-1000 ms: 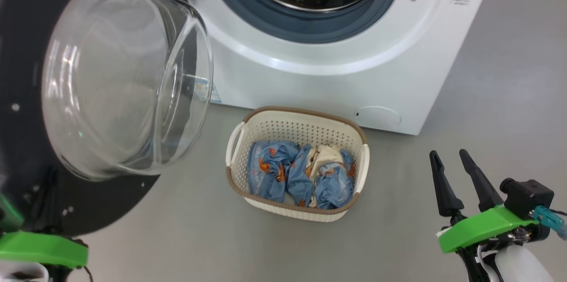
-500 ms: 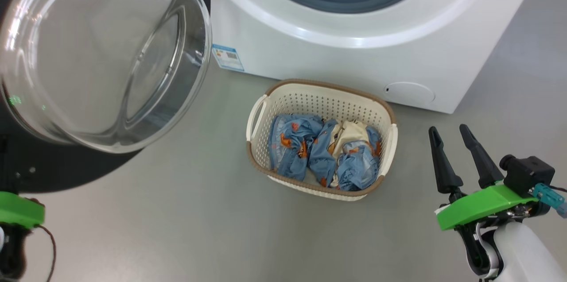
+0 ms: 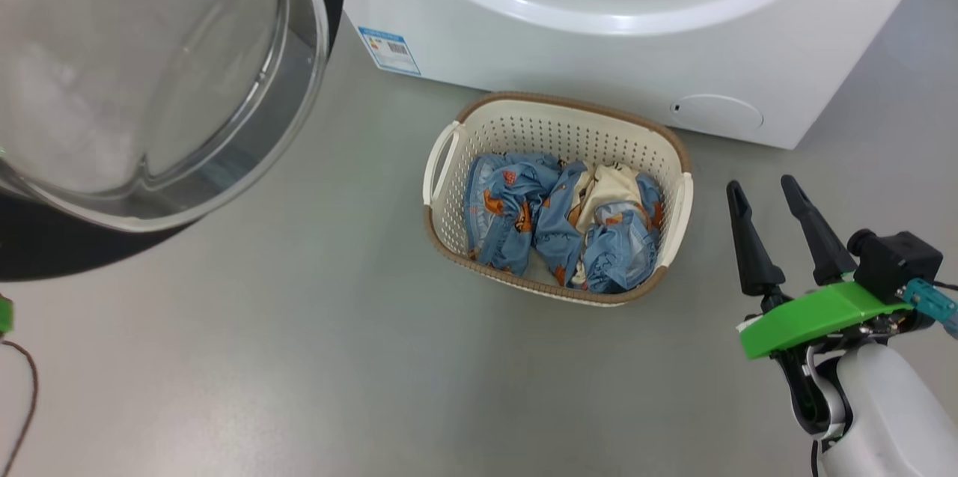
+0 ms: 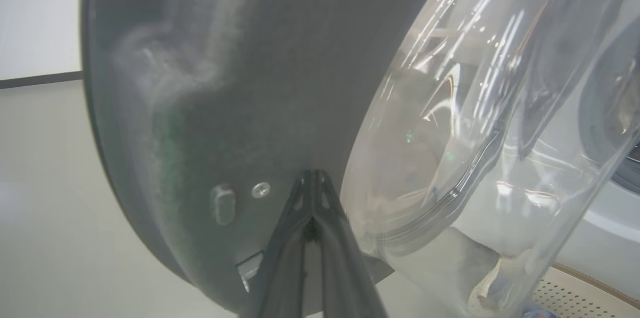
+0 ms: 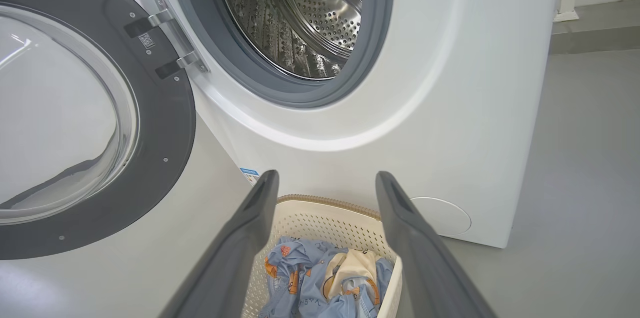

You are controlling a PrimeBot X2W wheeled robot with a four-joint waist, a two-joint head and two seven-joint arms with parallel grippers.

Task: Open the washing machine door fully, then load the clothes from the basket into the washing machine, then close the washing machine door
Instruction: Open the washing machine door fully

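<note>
Right gripper (image 3: 760, 183): above the floor (image 3: 299, 357) to the right of the basket (image 3: 557, 99), jaws spread wide and holding nothing, pointing towards the washing machine (image 3: 599, 50).

Left gripper (image 4: 312, 174): jaws pressed together, tips at the dark inner face of the washing machine door (image 4: 240, 83). Contact with that face cannot be confirmed.

The basket stands on the floor just in front of the washing machine, between the blue label (image 3: 389, 50) and the round cap (image 3: 717, 111). The clothes (image 3: 524, 215) lie bunched inside it.

The door is swung open on its hinge (image 5: 177, 33) at the machine's left. The steel drum (image 5: 300, 18) is exposed inside the grey gasket (image 5: 370, 48).
</note>
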